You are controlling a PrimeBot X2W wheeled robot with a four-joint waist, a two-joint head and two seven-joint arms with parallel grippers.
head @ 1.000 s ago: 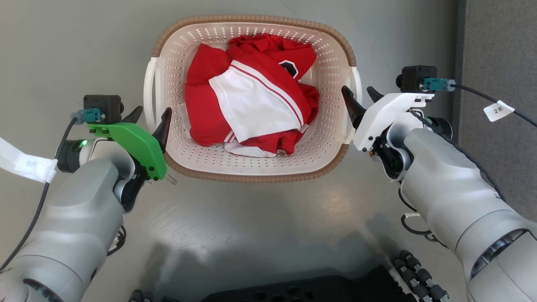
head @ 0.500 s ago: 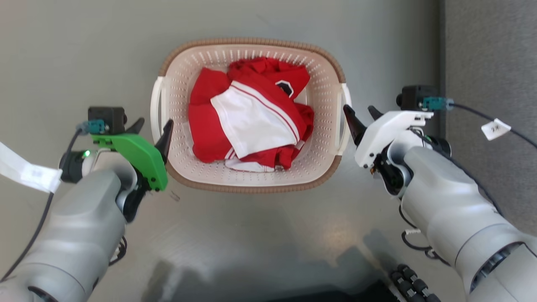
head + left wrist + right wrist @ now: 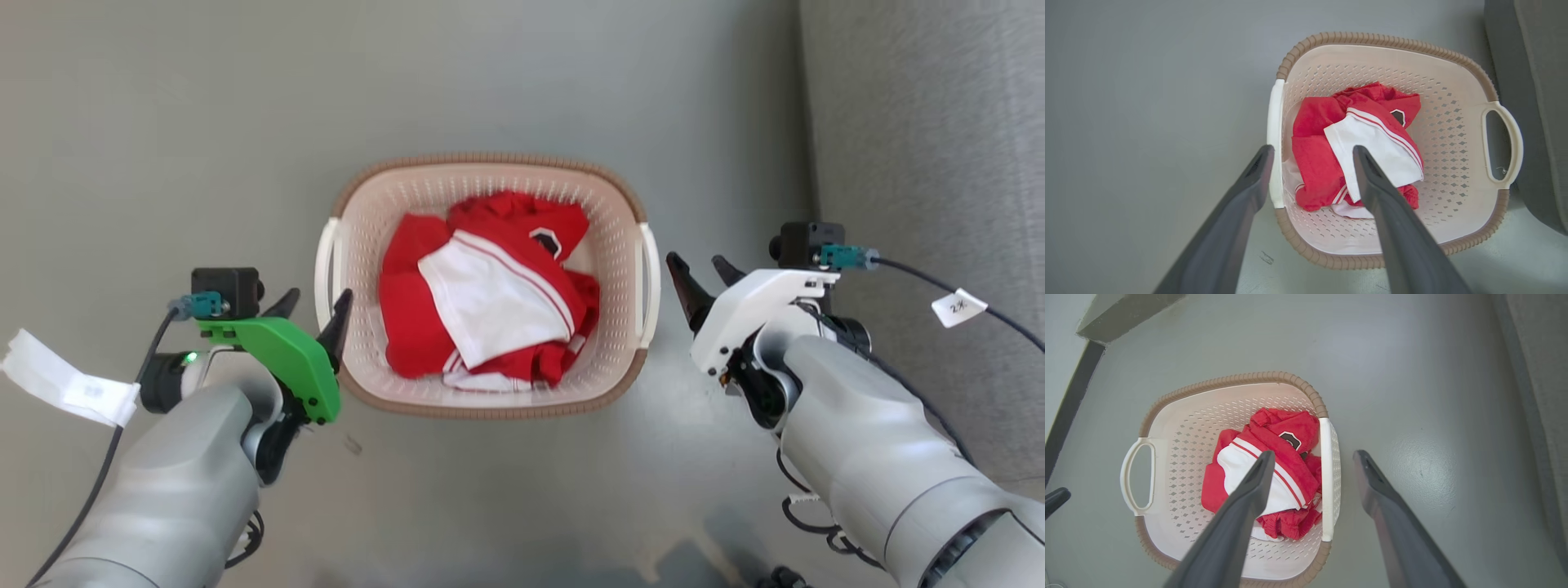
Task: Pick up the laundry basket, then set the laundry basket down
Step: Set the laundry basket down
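Note:
The laundry basket (image 3: 614,245) sits on the grey floor, cream and perforated, with a brown woven-look rim and white side handles. Red-and-white clothing (image 3: 490,302) lies bunched inside it. My left gripper (image 3: 317,298) is open beside the basket's left handle (image 3: 326,261), not touching it. In the left wrist view that gripper (image 3: 1313,150) hovers above the handle (image 3: 1274,134) and the basket (image 3: 1453,122). My right gripper (image 3: 695,263) is open, a short gap right of the right handle (image 3: 649,278). From the right wrist, its fingers (image 3: 1314,454) hang beside the basket (image 3: 1180,457).
A grey upholstered piece (image 3: 922,163) fills the right side, close to the basket's right end (image 3: 1535,102). A dark baseboard strip (image 3: 1069,400) runs along the floor beyond the basket's left handle. My left fingertip (image 3: 1055,498) shows at that view's edge.
The head camera has pulled back, so the basket looks smaller and lower in the picture. Both grippers stay open and now stand farther from the basket's handles.

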